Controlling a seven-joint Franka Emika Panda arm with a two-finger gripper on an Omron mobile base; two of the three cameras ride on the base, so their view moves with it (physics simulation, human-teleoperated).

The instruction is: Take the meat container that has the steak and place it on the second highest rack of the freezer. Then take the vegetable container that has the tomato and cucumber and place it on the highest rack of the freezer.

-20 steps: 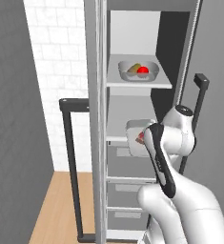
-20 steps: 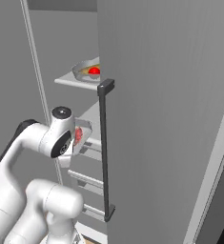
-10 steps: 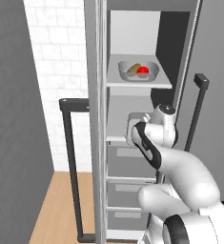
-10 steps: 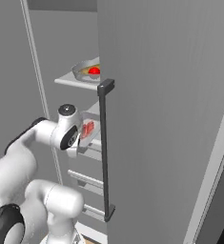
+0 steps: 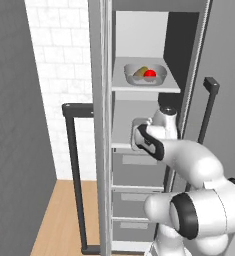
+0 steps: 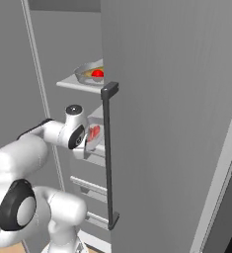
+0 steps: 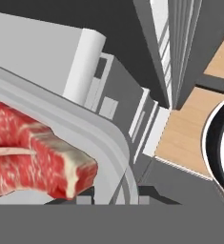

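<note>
- The steak (image 7: pixel 32 157) is a red-pink slab with pale streaks. It lies inside the meat container (image 7: pixel 111 143), a pale grey tray with a rounded corner, seen close up in the hand view.
- In the right base view the steak (image 6: pixel 94 133) shows as a red patch just behind my wrist, level with the second highest rack (image 6: pixel 100 148).
- In the left base view the meat container (image 5: pixel 138 134) sits at the edge of that rack (image 5: pixel 123 145), directly above the grey drawers (image 5: pixel 134 165).
- My judgement: step 1 is in its final phase. The meat container is at rack level, but it does not yet rest fully on the rack.
- My gripper (image 5: pixel 141 137) is at the rim of the meat container. The fingers are clamped on it, so the grip is closed.
- The vegetable container (image 5: pixel 145 75) already sits on the highest rack (image 5: pixel 146 88), with the tomato (image 5: pixel 149 74) and the cucumber (image 5: pixel 141 71) inside.
- My judgement: step 2 looks complete as things lie; the meat container must still be moved further in and set down before release and withdrawal.
- The freezer (image 6: pixel 167 99) door stands open, and its dark bar handle (image 6: pixel 108 158) is just beside my arm.
</note>
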